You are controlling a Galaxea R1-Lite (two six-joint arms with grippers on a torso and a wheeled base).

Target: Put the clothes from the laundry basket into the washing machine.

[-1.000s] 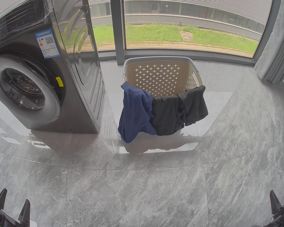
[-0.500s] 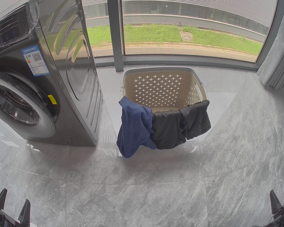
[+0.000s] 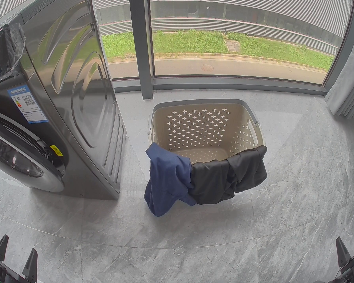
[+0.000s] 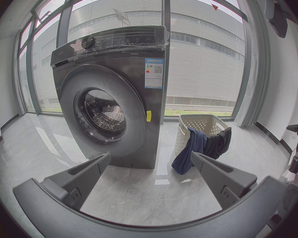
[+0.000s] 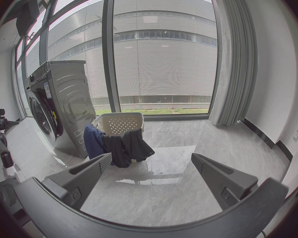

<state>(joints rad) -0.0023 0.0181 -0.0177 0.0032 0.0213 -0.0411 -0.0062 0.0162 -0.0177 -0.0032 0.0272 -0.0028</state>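
Note:
A beige laundry basket (image 3: pixel 202 122) (image 4: pixel 202 123) (image 5: pixel 121 123) stands on the floor by the window. Over its near rim hang a blue garment (image 3: pixel 165 179) (image 4: pixel 188 147) (image 5: pixel 92 141) and a black garment (image 3: pixel 224 175) (image 4: pixel 220 142) (image 5: pixel 127 147). To its left is the grey washing machine (image 3: pixel 63 111) (image 4: pixel 112 99) (image 5: pixel 61 99), its round door (image 3: pixel 19 158) (image 4: pixel 101 114) ajar. My left gripper (image 3: pixel 15 254) (image 4: pixel 149 159) is open and low at the near left, far from the basket. My right gripper (image 3: pixel 352 242) (image 5: pixel 150 161) is open at the near right, with nothing between its fingers.
A tall window (image 3: pixel 240 32) with a dark post (image 3: pixel 139 40) runs behind the basket. A grey curtain (image 3: pixel 350 83) (image 5: pixel 235 60) hangs at the far right. Glossy grey tile floor (image 3: pixel 185 248) lies open between me and the basket.
The whole head view has shifted: basket and washing machine now sit lower and larger, the washer further left, so the camera has moved closer. Both grippers keep their places.

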